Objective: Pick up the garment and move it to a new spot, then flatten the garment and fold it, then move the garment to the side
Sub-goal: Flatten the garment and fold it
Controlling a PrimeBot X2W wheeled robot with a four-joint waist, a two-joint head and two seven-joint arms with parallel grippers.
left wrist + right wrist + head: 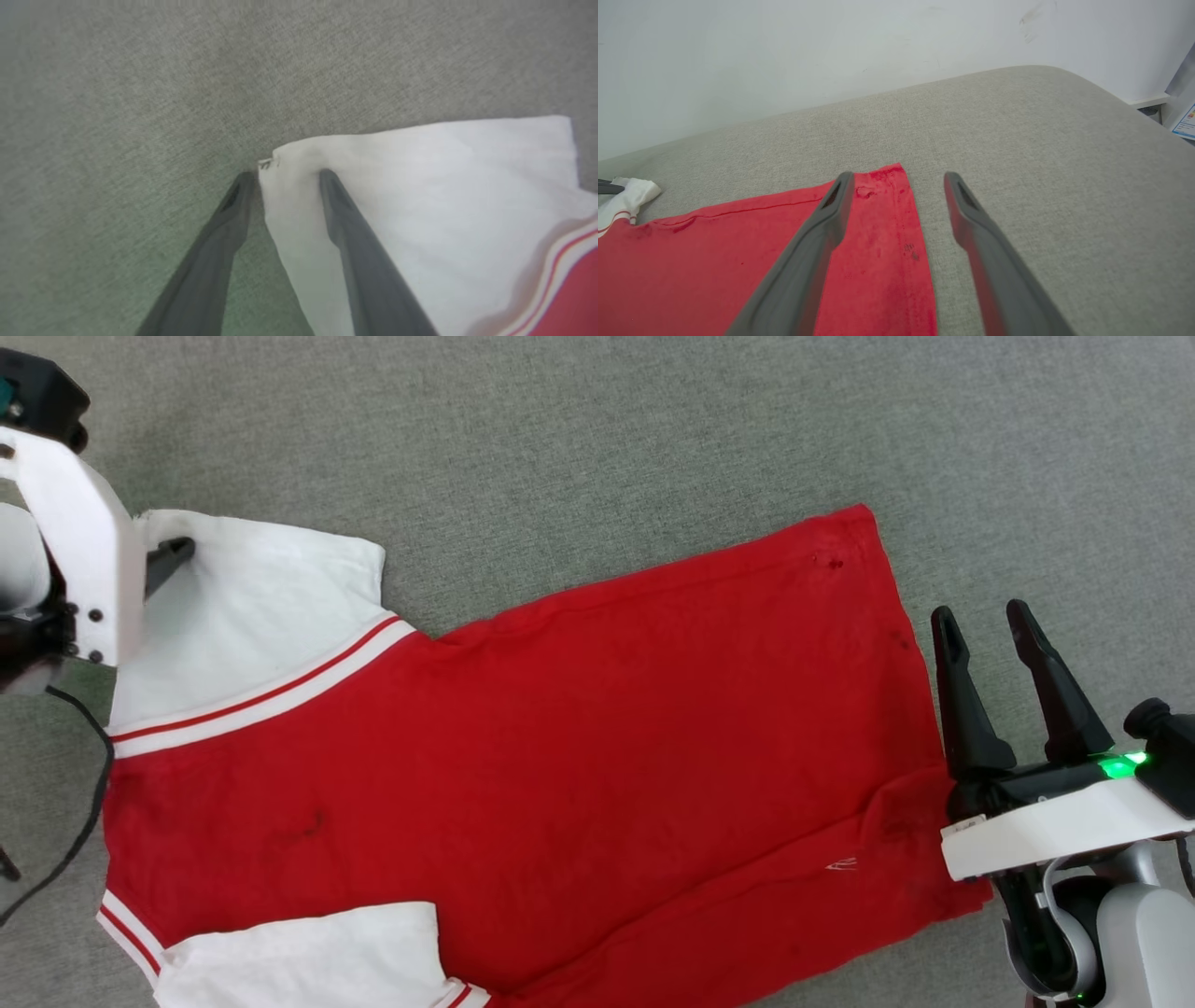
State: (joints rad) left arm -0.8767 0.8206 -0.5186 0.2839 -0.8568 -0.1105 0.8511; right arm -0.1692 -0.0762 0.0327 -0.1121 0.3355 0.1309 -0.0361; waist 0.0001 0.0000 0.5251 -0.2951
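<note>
Shirt point(560, 737) lies spread on the gray pad point(597, 420), mostly flat w/ a few soft wrinkles. It sits diag across head view, hem twd my R, sleeves twd my L. Red body, white sleeves, red-white striped trim point(271, 695) where the far sleeve point(271, 607) meets the body. Near sleeve point(308, 952) runs off the bottom edge of head view.

L gripper point(177, 555) is at the far sleeve's outer corner, upper L of head view, mostly hidden behind its white arm point(79, 541). On L wrist cam I see the jaws apart, straddling the sleeve's edge. One finger point(359, 252) is over white cloth, the other point(215, 252) over bare pad just beside the edge. Not clamped on anything; can't tell if the tips touch cloth.

R gripper point(980, 614) sits just beside the hem, R side of head view, fingers pointing away from me, green light point(1120, 765) lit at its base. Jaws spread wide, gripping nothing. On R wrist cam one finger point(808, 261) is over the hem's far corner and the other point(999, 270) over bare pad. Contact w/ cloth: none. White wall point(784, 56) stands behind the pad's rounded edge. Black cable point(84, 803) hangs at the L edge of head view.
</note>
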